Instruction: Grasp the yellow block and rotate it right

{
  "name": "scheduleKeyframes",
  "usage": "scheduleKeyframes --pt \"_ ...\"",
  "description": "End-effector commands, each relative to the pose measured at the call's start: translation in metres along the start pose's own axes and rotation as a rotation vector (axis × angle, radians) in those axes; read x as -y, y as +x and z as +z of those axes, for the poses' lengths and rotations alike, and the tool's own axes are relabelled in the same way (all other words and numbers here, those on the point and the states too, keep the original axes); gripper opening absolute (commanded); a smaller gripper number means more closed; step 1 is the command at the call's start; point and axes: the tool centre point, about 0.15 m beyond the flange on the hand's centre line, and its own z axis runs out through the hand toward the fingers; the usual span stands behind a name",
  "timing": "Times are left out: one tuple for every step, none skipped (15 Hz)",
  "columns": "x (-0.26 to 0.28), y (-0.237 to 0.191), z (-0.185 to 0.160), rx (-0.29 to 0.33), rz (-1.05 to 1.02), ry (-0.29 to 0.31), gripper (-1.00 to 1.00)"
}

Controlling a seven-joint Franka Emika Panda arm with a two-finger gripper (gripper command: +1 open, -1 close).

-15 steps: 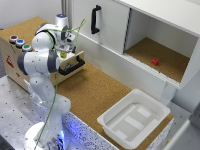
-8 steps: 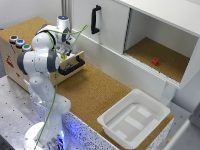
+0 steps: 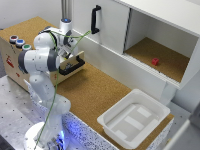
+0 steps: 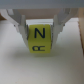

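Observation:
In the wrist view the yellow block (image 4: 39,40) fills the middle, with black letters on its faces. It sits between the two fingers (image 4: 19,26), which press on both of its sides. My gripper (image 4: 39,36) is shut on it above a pale surface. In the exterior view the gripper (image 3: 67,51) hangs at the exterior view's left, just above a black-handled drawer of the wooden box. There the arm's wrist hides most of the block.
A small red block (image 3: 155,61) lies in the open cabinet compartment at the exterior view's right. A white bin (image 3: 134,120) stands on the counter's near right. A cabinet door with a black handle (image 3: 94,19) is behind the gripper. A wooden box with coloured buttons (image 3: 17,42) is at the left.
The arm has barely moved over the last second; the gripper stays over the same spot by the black-handled drawer.

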Motion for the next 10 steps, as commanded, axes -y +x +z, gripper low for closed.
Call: scheduleKeyframes --pt "0.031 -0.001 -0.031 0.006 -0.185 -0.001 1.0" --pt "0.028 -0.01 -0.042 -0.001 -0.185 -0.006 1.0" --pt "0.022 -0.019 -0.052 -0.02 -0.179 0.017 1.0" --pt "0.019 -0.026 -0.062 -0.045 -0.203 0.025 1.0" --pt "0.018 -0.034 -0.071 -0.068 -0.212 0.029 1.0" --pt "0.018 -0.038 -0.077 -0.076 -0.233 0.032 1.0" --pt "0.022 -0.042 -0.086 -0.089 -0.305 0.023 1.0" --pt "0.028 -0.046 -0.094 -0.088 -0.374 -0.002 1.0" --pt "0.033 -0.047 -0.097 -0.068 -0.476 0.008 1.0" --pt "0.039 -0.048 -0.098 -0.047 -0.607 0.039 1.0"
